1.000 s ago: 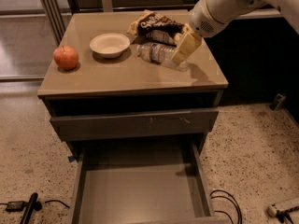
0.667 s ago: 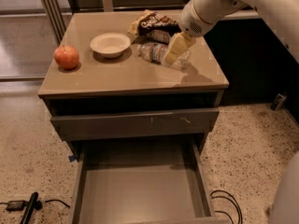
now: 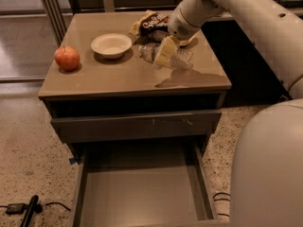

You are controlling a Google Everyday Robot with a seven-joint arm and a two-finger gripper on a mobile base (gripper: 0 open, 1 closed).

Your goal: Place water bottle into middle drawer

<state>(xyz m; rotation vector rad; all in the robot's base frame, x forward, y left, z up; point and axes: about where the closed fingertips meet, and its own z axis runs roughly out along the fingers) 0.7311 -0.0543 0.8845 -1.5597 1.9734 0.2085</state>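
Right now the gripper (image 3: 163,56) hovers at the water bottle (image 3: 182,59), grip unclear from here; it should squeeze mid-body gently before lifting.

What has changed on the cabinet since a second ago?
The gripper moved toward the bowl along the cabinet top and is now over the middle of the water bottle; a grasp cannot be confirmed. Bottle, bowl, apple, snack bag and open middle drawer stayed put.

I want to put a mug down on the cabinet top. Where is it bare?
Bare: the front strip of the cabinet top, in front of apple and bowl. Crowded: back right, where the gripper is at the water bottle beside the snack bag.
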